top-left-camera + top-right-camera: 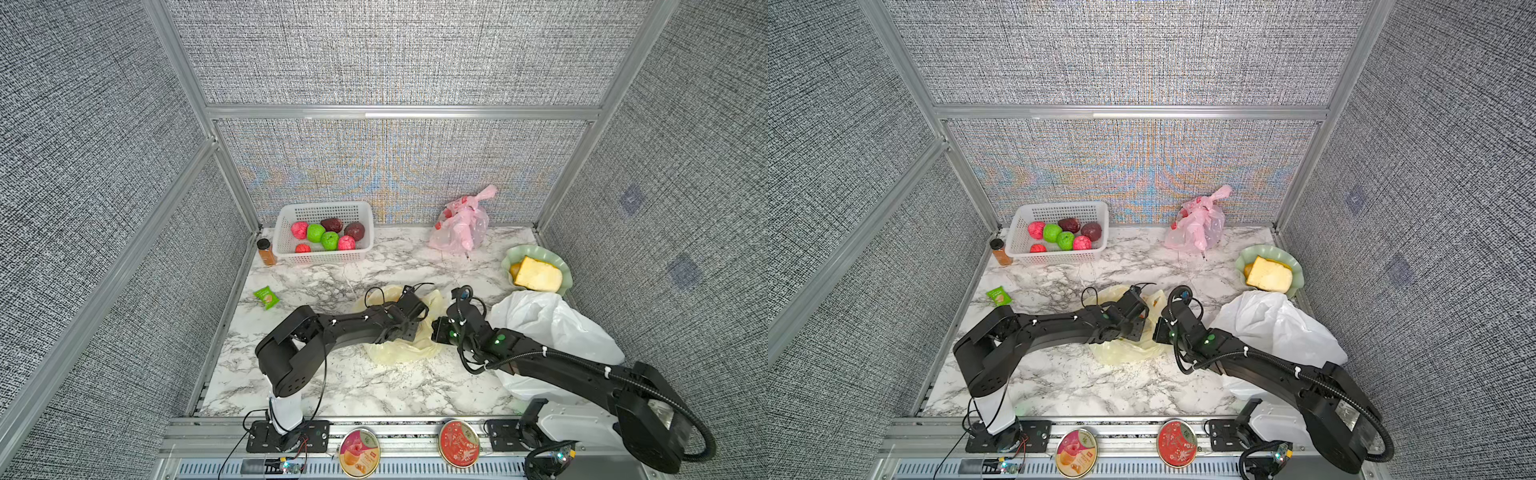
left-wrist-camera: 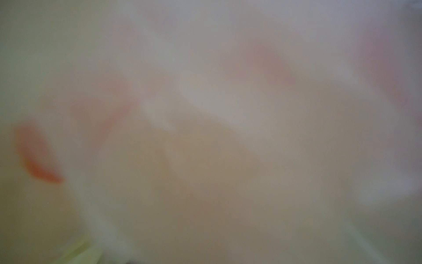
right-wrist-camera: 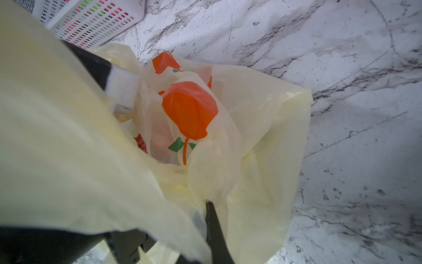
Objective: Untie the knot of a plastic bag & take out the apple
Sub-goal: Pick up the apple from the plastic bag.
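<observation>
This place is a robot test cell in a lab, not a real home. Grey woven fabric panels (image 1: 395, 54) in silver aluminium frame bars (image 1: 399, 111) close around a white marble-patterned desk (image 1: 353, 390). The left black robot arm (image 1: 345, 326) and the right black robot arm (image 1: 561, 370) are bolted on a grey metal rail (image 1: 407, 432) at the desk's front edge.

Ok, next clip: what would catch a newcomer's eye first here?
The black left arm and right arm meet over a crumpled pale yellow plastic bag with an orange print, midway across the marble tabletop. Next come the white slotted basket of red, green and dark fruit at the back left, and the big white plastic bag bulging at the right edge.
</observation>
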Tool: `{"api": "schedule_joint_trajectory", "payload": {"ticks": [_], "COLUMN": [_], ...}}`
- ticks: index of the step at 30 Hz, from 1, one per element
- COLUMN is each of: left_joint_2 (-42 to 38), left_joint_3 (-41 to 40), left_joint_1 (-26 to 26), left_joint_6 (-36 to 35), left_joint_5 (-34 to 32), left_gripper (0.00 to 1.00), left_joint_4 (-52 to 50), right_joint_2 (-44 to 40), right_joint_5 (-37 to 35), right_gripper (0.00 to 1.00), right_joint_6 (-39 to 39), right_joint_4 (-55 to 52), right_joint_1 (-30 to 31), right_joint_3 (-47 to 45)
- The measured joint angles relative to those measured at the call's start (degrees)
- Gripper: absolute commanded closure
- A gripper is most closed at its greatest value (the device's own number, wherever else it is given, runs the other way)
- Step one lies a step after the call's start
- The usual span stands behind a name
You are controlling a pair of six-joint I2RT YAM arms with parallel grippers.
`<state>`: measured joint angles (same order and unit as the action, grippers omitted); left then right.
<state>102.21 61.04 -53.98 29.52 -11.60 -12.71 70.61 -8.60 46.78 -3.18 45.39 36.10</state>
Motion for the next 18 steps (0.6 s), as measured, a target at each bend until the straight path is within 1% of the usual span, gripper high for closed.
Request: {"api": "schedule_joint_trajectory", "payload": {"ticks": [4, 13, 16, 18], "left_joint_2": [-4.6, -12.0, -15.5, -17.7], "left_joint_3": [0.0, 1.6, 3.2, 4.3], "left_joint_1": [0.0, 0.0, 0.3, 1.7], "left_joint_6": [-1.0, -3.7, -4.6, -5.6], "left_joint_5": [-0.2, -0.2, -0.9, -1.6], "left_gripper": [0.51, 0.51, 0.48, 0.47], "left_joint_4": [-0.9, -4.4, -6.5, -7.8], "right_joint_2": [0.9, 2.8, 3.8, 4.4], "right_joint_5": [0.0, 1.2, 1.6, 1.6], "right_gripper": [1.0, 1.0, 1.0, 1.0], "right_joint_6": [0.0, 0.0, 0.0, -0.1], "right_joint_4": [0.4, 1.0, 1.0, 1.1], "right_joint_1": [0.0, 0.0, 0.0, 0.0], "right_joint_3": [0.1, 1.0, 1.5, 2.0]}}
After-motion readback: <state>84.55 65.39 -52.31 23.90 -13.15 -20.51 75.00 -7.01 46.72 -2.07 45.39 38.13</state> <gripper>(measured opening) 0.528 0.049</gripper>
